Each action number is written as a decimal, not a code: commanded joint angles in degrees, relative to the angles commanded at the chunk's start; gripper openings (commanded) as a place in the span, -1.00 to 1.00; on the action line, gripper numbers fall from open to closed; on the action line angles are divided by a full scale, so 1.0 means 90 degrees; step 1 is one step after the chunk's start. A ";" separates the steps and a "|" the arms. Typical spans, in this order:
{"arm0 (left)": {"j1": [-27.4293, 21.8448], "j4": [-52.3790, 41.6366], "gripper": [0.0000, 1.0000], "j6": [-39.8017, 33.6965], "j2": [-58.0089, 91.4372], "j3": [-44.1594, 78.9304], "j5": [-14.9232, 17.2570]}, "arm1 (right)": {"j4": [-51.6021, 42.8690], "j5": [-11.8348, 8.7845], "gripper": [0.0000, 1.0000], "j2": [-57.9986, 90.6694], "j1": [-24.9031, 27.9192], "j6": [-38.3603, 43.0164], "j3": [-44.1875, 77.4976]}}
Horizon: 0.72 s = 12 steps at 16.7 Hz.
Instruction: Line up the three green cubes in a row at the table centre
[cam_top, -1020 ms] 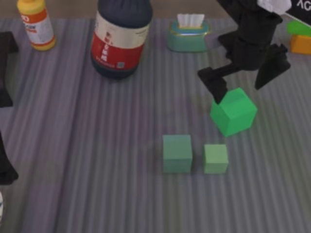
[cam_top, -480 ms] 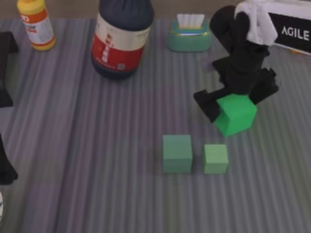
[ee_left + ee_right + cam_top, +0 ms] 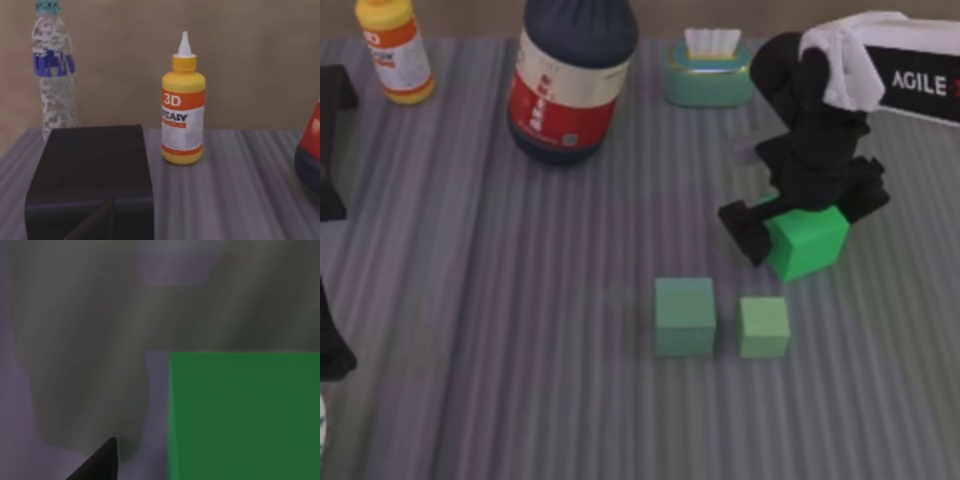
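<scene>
The bright green cube [image 3: 810, 245] sits on the ribbed table [image 3: 520, 300], right of centre and turned at an angle. My right gripper [image 3: 807, 212] is lowered over it, open, with one finger on each side. In the right wrist view the cube [image 3: 245, 415] fills the corner, and a gap of table separates it from one fingertip [image 3: 100, 462]. The dull teal-green cube [image 3: 684, 315] and the small pale green cube [image 3: 764, 326] stand side by side at the centre, nearer the front. My left arm [image 3: 330, 345] is parked at the left edge.
At the back stand a dark sauce bottle [image 3: 570, 80], a yellow glue bottle [image 3: 392, 50] and a teal tissue box [image 3: 710, 72]. A black box [image 3: 330, 140] sits at the left edge. The left wrist view shows that box [image 3: 90, 170], the yellow bottle [image 3: 183, 120] and a water bottle [image 3: 55, 75].
My right gripper has come down from above the bright green cube until its fingers flank it. None of the cubes has moved.
</scene>
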 joint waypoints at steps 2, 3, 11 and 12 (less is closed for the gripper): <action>0.0000 0.0000 1.00 0.0000 0.0000 0.0000 0.0000 | 0.0000 0.0000 0.40 0.0000 0.0000 0.0000 0.0000; 0.0000 0.0000 1.00 0.0000 0.0000 0.0000 0.0000 | 0.0000 0.0000 0.25 0.0000 0.0000 0.0000 0.0000; 0.0000 0.0000 1.00 0.0000 0.0000 0.0000 0.0000 | 0.0000 0.0000 -0.96 0.0000 0.0000 0.0000 0.0000; 0.0000 0.0000 1.00 0.0000 0.0000 0.0000 0.0000 | 0.0000 0.0000 -1.00 0.0000 0.0000 0.0000 0.0000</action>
